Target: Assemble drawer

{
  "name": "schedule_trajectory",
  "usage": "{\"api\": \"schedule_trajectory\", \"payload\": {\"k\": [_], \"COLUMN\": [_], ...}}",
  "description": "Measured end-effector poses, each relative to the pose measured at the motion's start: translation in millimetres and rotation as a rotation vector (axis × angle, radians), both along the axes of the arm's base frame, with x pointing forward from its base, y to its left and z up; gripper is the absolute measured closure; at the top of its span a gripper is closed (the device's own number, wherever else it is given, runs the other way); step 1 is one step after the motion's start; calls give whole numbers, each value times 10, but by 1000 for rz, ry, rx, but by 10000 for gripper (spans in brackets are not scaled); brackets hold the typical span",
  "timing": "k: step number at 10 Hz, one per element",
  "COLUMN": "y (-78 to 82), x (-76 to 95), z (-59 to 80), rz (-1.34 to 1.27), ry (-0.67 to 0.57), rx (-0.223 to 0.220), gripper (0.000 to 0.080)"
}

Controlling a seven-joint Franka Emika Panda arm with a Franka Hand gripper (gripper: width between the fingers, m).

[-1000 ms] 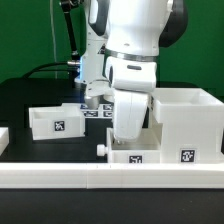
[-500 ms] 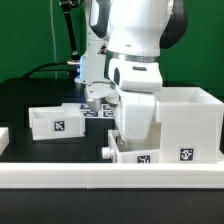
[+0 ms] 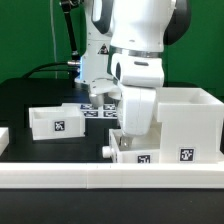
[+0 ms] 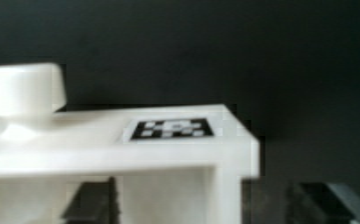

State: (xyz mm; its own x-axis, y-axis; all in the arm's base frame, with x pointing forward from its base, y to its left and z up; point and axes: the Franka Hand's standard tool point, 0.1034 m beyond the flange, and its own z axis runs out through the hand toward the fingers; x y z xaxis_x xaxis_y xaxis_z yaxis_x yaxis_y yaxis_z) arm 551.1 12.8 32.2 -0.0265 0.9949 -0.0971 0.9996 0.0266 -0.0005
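My gripper (image 3: 134, 136) stands low over a small white drawer (image 3: 140, 153) with a round knob (image 3: 107, 150), right against the left side of the big white drawer box (image 3: 186, 120). In the wrist view the drawer (image 4: 141, 155) with its knob (image 4: 20, 90) and a marker tag (image 4: 173, 128) fills the lower left of the frame. My gripper (image 4: 212, 205) has one finger (image 4: 97, 200) over the white part and the other just outside its edge, and it is part open. The contact itself is blurred.
A second small white drawer (image 3: 57, 122) lies at the exterior view's left. The marker board (image 3: 95, 109) lies behind it near the arm's base. A long white rail (image 3: 90, 178) runs along the front. A white piece (image 3: 3, 138) shows at the far left edge.
My gripper and the small drawer under it have shifted toward the exterior view's right, closer to the drawer box. The other drawer has not moved.
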Motion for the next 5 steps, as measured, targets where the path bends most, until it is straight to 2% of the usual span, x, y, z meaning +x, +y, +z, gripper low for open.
{"api": "schedule_trajectory", "payload": {"k": [3,5], "y": [-21,-232], "x": [45,51], "z": [301,401], "rz": [-9,4], "ry": [-16,-25], "rx": [-9,-15], "gripper": [164,151]}}
